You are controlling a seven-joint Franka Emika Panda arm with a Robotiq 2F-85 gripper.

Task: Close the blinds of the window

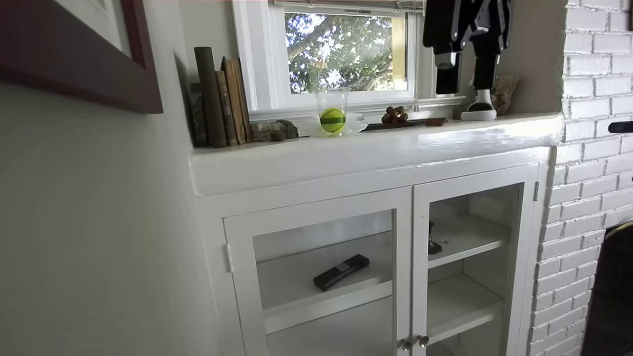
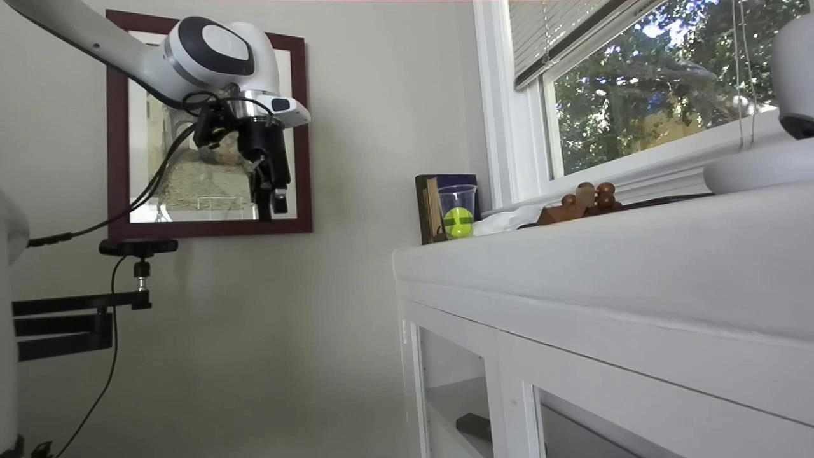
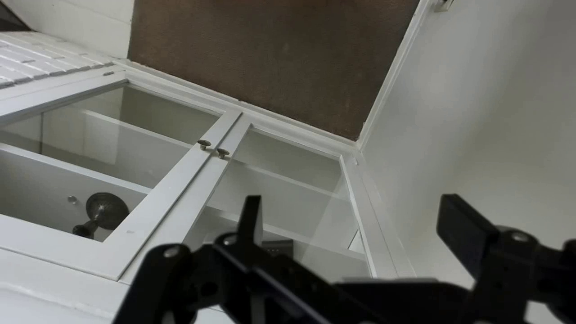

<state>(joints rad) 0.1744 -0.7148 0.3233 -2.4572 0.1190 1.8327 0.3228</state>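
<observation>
The blinds (image 2: pixel 550 28) are seen at twelve o'clock on the window (image 1: pixel 346 54), with only its upper part covered by them and green foliage (image 1: pixel 316 74) visible below. At six o'clock from the window, a yellow-green ball (image 1: pixel 333 120) is held in a clear cup (image 1: pixel 332 100) on the ledge (image 1: pixel 316 159); at eight o'clock, books (image 1: pixel 222 104) are ranged in a row. In the wrist view, the gripper (image 3: pixel 351 211) is seen with its fingers (image 3: pixel 468 236) spread wide apart. In an exterior view, it is set before a framed picture (image 2: pixel 203 181), with the blinds placed well apart from it at two o'clock.
</observation>
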